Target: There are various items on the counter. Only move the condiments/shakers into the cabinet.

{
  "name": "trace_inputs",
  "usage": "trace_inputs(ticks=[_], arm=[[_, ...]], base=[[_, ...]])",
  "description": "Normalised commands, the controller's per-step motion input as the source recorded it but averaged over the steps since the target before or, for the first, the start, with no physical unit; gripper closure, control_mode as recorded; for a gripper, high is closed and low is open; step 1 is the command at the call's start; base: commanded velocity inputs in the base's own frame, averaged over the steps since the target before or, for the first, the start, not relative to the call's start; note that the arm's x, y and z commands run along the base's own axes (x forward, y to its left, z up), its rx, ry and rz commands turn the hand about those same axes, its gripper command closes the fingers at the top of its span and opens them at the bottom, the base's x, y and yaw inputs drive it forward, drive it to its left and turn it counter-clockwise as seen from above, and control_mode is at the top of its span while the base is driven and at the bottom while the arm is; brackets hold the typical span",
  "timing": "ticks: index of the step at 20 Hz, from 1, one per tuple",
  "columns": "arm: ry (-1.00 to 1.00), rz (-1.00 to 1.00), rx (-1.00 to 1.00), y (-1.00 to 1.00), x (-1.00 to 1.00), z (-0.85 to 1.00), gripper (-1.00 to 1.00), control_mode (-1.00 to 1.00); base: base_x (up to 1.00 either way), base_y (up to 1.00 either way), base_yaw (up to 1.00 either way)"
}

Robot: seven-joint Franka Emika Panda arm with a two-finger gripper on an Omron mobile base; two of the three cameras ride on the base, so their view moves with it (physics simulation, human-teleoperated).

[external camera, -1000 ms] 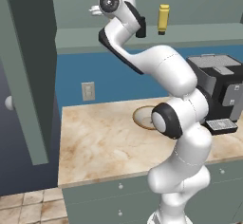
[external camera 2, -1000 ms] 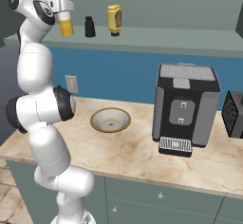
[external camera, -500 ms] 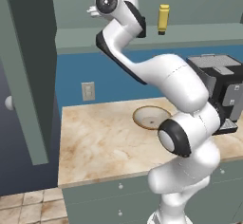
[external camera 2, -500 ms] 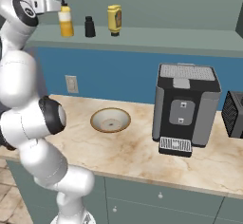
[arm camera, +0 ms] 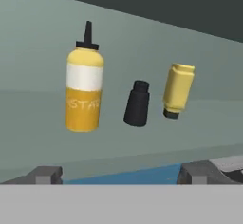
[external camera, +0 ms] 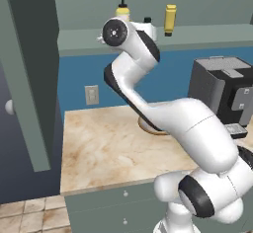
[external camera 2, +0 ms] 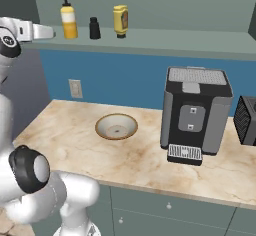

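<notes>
Spread wide and holding nothing, the pincer faces the cabinet shelf from just in front. On that shelf, from left to right, stand the yellow squeeze bottle with its black nozzle, the small black shaker and the plain yellow bottle, all upright and apart. Below, the worktop carries the whitish bowl with a brown rim and, to its right, the black coffee machine.

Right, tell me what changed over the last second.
The fingers let go of the squeeze bottle, which now stands on the cabinet shelf; the open gripper backed away from it. The black shaker, yellow bottle, bowl and coffee machine stayed put.
</notes>
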Motion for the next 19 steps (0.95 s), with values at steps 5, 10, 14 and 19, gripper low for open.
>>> trace_inputs(ticks=[5, 10, 14, 19], arm=[[0.01, -0.01, 0.00, -0.85, -1.00, -1.00, -1.00, -1.00], [-0.02, 0.00, 0.05, -1.00, -1.00, -1.00, -1.00, -1.00], [-0.09, -0.01, 0.14, -0.65, -0.75, -0.64, -1.00, -1.00], [-0.01, 0.00, 0.01, -0.02, 0.00, 0.00, -1.00, -1.00]], base=[[0.00, 0.00, 0.00], [0.00, 0.00, 0.00], [0.00, 0.00, 0.00], [0.00, 0.00, 0.00]])
